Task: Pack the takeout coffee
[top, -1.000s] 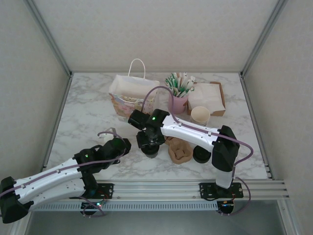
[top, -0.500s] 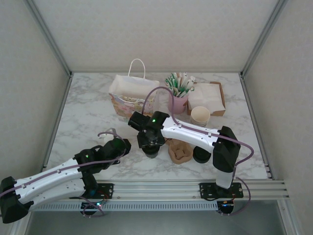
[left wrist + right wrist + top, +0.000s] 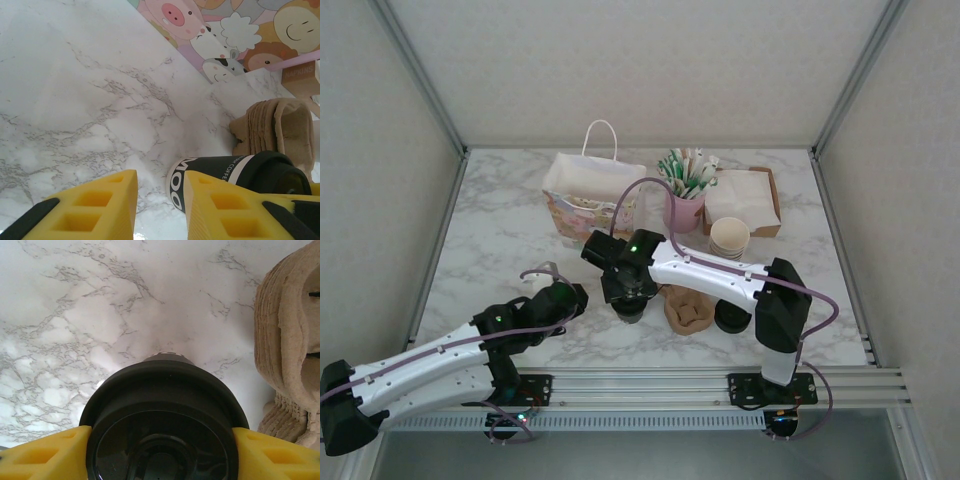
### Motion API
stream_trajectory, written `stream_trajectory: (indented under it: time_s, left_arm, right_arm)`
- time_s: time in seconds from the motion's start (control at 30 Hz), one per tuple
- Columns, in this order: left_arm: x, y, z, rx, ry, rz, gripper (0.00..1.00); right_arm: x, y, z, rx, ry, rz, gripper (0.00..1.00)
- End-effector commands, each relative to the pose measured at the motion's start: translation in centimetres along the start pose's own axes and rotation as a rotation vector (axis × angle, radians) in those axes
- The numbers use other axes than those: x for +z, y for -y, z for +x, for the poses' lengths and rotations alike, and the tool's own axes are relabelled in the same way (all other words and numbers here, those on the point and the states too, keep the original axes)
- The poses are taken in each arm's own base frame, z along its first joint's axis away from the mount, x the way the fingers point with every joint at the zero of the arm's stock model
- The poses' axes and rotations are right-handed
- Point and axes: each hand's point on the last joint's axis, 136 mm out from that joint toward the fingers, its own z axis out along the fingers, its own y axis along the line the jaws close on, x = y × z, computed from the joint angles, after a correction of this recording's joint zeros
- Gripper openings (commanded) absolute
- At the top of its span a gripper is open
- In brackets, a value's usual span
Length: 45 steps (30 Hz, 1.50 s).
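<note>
My right end effector (image 3: pixel 160 455), jaws about half spread, grips the lid of the dark paper coffee cup with black plastic lid (image 3: pixel 162 405). The cup is directly below, its axis upright on the marble bench (image 3: pixel 500 240). The cartoon-print paper bag (image 3: pixel 590 195) is at 11 o'clock. My left end effector (image 3: pixel 160 180) is nearly closed and empty, with the cup at its 3 o'clock.

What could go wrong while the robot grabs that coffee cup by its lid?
The right gripper pinches the takeout coffee at its black lid, not the cup body, so the lid might pop off and the cup could drop or spill. The brown pulp stack stands close beside the cup and could get bumped on the way.
</note>
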Motion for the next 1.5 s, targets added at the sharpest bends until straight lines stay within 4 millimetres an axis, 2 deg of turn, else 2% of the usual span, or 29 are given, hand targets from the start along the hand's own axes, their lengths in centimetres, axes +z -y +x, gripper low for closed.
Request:
stream_trajectory:
  time_s: [0.0,0.27,0.4,0.83,1.07,1.1,1.17,1.47]
  left_arm:
    - [-0.2,0.3,-0.5,-0.017,0.010,-0.003,0.30]
    - [-0.1,0.6,-0.2,-0.013,-0.007,0.008,0.31]
    - [0.0,0.7,0.0,-0.013,-0.014,0.012,0.32]
    - [0.5,1.4,0.5,0.001,-0.042,0.015,0.32]
    - [0.5,1.6,0.6,0.006,-0.049,0.016,0.33]
    - [0.5,1.7,0.6,0.007,-0.048,0.017,0.33]
    - [0.5,1.9,0.6,0.013,-0.053,0.026,0.33]
    - [0.2,2.5,0.6,0.021,-0.058,0.052,0.34]
  right_arm:
    - [3.7,3.8,3.2,0.019,-0.139,0.194,0.67]
    - [0.0,2.2,-0.1,0.101,-0.024,0.070,0.71]
    - [-0.9,2.0,-0.7,0.110,-0.003,0.062,0.73]
    - [-1.9,1.1,-1.3,0.115,0.025,0.000,0.85]
    - [-2.6,1.1,-1.8,0.117,0.050,-0.013,0.88]
    - [-2.7,1.1,-1.8,0.112,0.051,-0.016,0.94]
    - [-3.0,0.8,-2.0,0.100,0.064,-0.032,0.98]
    - [-5.3,1.8,-3.0,0.079,0.152,-0.033,0.99]
